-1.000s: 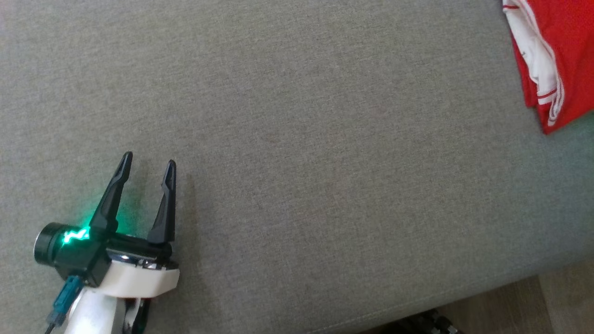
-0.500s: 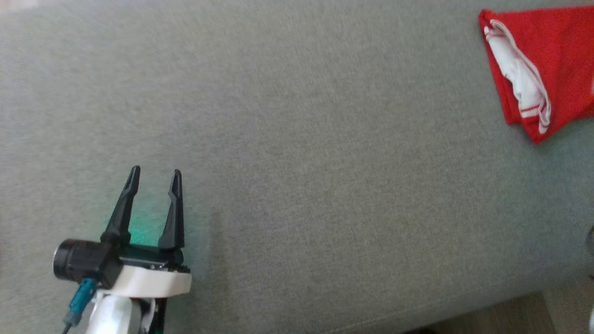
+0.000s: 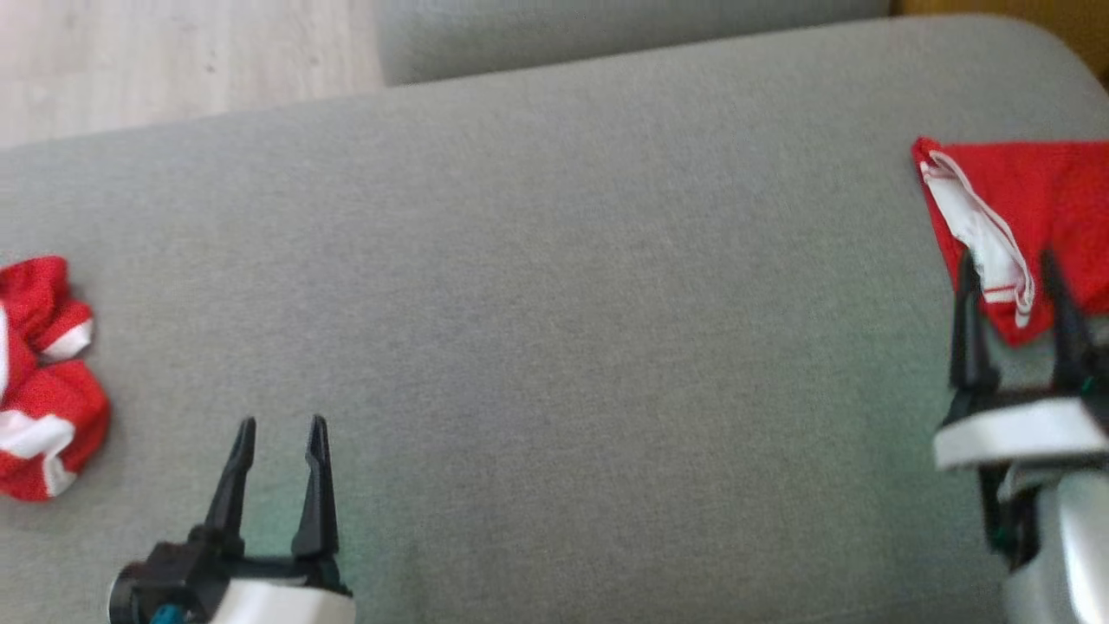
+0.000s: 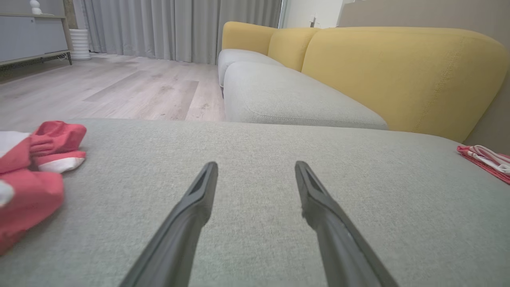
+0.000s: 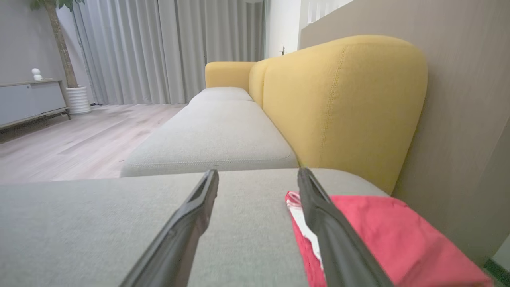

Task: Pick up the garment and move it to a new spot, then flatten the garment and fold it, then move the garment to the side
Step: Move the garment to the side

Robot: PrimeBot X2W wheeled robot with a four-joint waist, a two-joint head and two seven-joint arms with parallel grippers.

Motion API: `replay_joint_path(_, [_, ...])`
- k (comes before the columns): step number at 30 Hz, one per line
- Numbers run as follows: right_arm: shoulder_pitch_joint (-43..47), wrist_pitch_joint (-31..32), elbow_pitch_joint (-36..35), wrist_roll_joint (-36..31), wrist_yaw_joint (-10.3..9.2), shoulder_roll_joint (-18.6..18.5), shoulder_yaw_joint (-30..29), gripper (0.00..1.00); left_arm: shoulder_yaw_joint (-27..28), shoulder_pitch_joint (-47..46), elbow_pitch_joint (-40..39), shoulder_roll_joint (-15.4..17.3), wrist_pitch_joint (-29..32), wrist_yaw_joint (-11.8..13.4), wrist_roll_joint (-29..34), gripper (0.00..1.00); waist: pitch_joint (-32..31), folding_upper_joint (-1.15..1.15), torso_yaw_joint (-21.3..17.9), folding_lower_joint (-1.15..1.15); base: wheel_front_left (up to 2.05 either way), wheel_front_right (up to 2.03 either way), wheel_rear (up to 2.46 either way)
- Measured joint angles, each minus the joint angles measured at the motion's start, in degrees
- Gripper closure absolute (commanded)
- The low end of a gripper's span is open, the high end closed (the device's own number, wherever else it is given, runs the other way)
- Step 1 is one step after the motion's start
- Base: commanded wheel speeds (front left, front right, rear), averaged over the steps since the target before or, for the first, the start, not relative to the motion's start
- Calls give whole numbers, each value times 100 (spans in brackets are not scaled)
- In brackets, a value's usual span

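A folded red garment with white trim [image 3: 1022, 199] lies flat at the right end of the grey sofa seat [image 3: 554, 303]. My right gripper [image 3: 1009, 269] is open, its fingertips over that garment's near corner with nothing between them. In the right wrist view the folded garment [image 5: 378, 235] lies under and to the right of the right finger, and the right gripper [image 5: 257, 173] stands open. A crumpled red and white garment [image 3: 43, 381] sits at the seat's left edge. My left gripper [image 3: 279, 425] is open and empty beside it, with the crumpled garment [image 4: 36, 167] to its left in the left wrist view.
A second grey seat cushion [image 4: 287, 95] adjoins the far side, with a yellow backrest [image 4: 398, 75] along the right. Pale wooden floor [image 3: 173, 61] lies beyond the seat's far left. The wall [image 5: 458, 99] stands close behind the folded garment.
The head camera has swung, bringing the crumpled garment and the right gripper into the picture. The left gripper stays open over the seat.
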Motion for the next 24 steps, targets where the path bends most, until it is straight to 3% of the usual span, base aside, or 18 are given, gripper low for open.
replay_joint_path(10, [1017,-42,126,-255,0,449,148,0,97,184,226,-78,0,-60,56,0,-368,0,213,1,0,0,0])
replay_joint_path(24, [1098,-42,212,-257,0,579,191,0,113,308,287,-136,0,-67,122,0,-452,0,268,2,0,0,0])
